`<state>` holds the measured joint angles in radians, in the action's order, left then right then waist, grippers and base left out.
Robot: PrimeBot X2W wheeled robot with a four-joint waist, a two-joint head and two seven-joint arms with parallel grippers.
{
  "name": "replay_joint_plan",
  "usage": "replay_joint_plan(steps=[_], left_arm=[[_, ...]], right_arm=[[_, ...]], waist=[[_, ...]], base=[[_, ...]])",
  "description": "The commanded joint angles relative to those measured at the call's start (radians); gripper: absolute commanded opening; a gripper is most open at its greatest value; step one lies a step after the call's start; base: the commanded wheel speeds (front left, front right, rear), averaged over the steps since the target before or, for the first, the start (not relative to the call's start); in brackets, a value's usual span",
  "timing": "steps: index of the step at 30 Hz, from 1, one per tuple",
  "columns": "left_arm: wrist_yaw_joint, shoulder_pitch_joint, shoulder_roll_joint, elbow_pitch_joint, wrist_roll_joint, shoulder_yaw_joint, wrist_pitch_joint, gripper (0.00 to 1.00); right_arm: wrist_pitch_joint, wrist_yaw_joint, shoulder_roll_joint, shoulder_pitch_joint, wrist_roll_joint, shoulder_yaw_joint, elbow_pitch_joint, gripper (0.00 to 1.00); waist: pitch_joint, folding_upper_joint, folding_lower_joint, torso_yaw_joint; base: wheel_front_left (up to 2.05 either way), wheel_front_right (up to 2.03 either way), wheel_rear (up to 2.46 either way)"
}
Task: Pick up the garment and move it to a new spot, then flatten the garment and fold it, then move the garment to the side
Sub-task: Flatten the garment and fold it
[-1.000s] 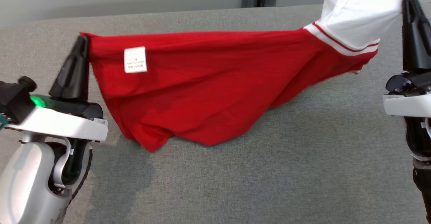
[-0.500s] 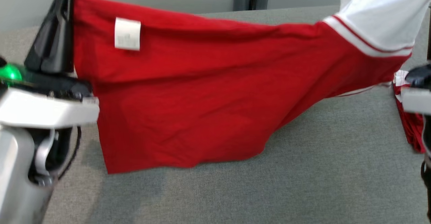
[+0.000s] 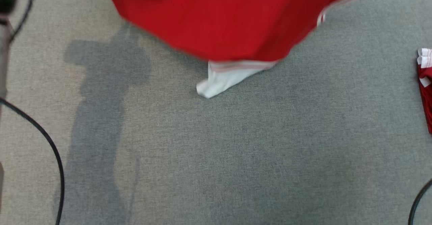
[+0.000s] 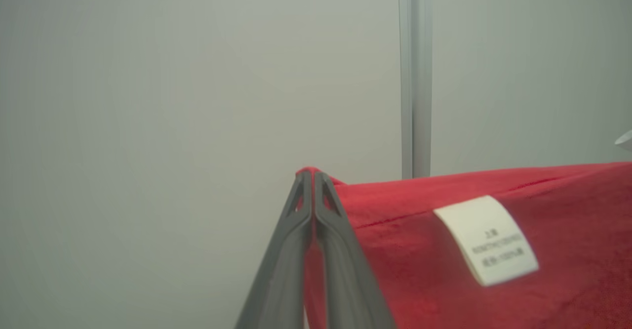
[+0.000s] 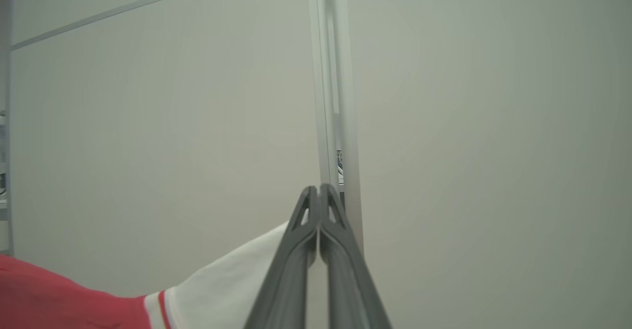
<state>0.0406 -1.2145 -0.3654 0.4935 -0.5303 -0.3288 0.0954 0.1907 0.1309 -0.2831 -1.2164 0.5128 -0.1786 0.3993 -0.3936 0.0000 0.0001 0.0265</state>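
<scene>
The garment [image 3: 216, 19] is a red shirt with white sleeves and striped trim. It hangs above the grey table [image 3: 236, 157], and one white sleeve [image 3: 222, 79] at its lower edge touches the cloth surface. In the left wrist view my left gripper [image 4: 312, 176] is shut on a red corner of the garment [image 4: 469, 250], near its white care label [image 4: 486, 240]. In the right wrist view my right gripper [image 5: 319, 190] is shut on the white sleeve [image 5: 232, 284] of the garment, held up in front of a pale wall.
Another red and white cloth [image 3: 426, 86] lies at the table's right edge. Black cables [image 3: 50, 144] curve along the left side and the lower right corner [image 3: 418, 201]. A pale wall with a metal strip [image 5: 333, 97] stands behind the table.
Both grippers have lifted the garment higher and left the head view, which has also tilted down. The shirt's lower edge now dangles with a white sleeve on the table.
</scene>
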Motion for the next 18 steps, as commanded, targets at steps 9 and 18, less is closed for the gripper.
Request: replay_joint_plan(steps=[9, 18], left_arm=[[0.021, -0.326, 0.016, 0.311, 0.065, -0.004, 0.128, 0.0], [0.076, -0.299, 0.077, 0.48, 0.007, -0.015, 0.159, 0.0]], right_arm=[[0.077, 0.0, 0.065, -0.344, -0.001, 0.008, 0.256, 0.0], [0.075, 0.0, 0.08, -0.272, 0.003, -0.042, 0.309, 0.0]], waist=[[-0.048, 0.0, -0.0001, 0.024], [-0.091, 0.0, -0.0001, 0.012]], base=[[0.0, 0.0, 0.0], [0.0, 0.0, 0.0]])
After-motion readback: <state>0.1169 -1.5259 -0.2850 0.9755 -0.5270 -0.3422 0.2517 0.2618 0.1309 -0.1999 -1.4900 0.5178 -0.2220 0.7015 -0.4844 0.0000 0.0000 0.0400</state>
